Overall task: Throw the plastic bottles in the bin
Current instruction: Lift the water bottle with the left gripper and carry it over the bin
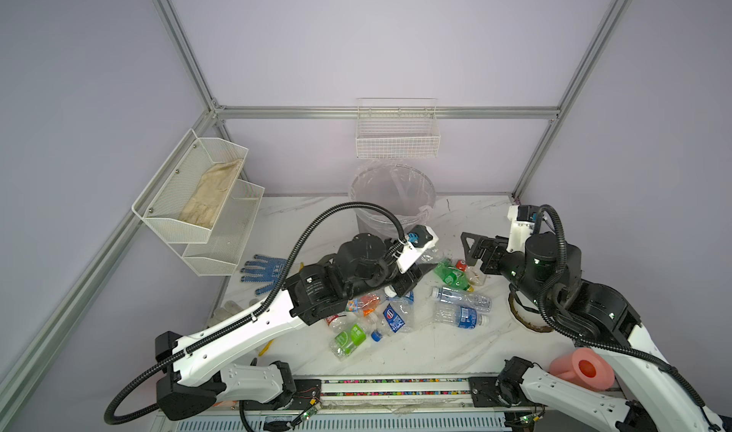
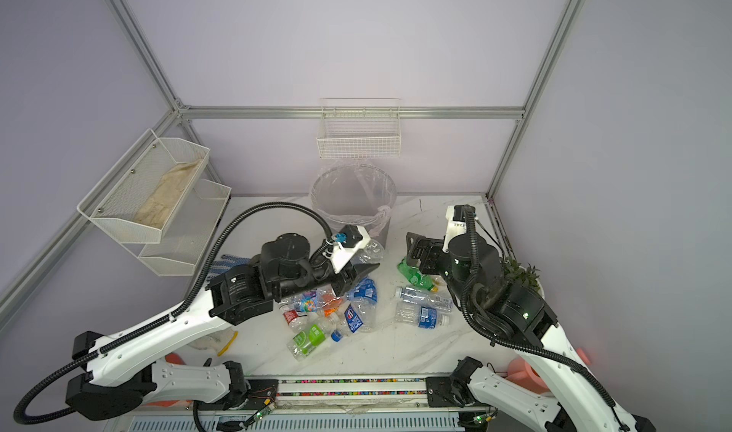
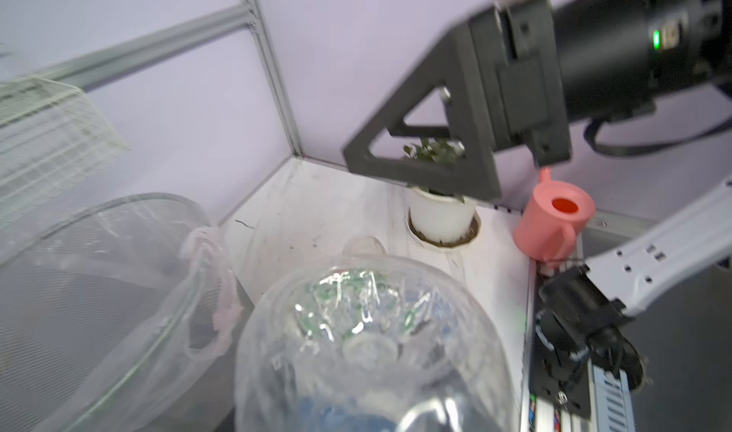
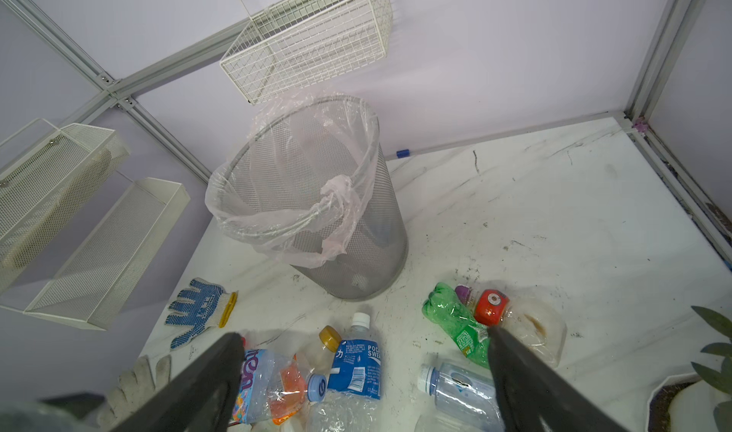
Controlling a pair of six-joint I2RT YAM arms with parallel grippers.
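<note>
Pinching a clear bottle [image 3: 368,331] near the bin [image 4: 376,259] is the left claw [image 1: 422,273], while the right claw [image 4: 363,334] gapes empty

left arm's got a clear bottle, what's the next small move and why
Probably lift the left gripper and carry it toward the bin. Its jaws are closed on the clear bottle, which is beside the bin and not yet over the opening. Release would come only once it is above the rim.
</note>
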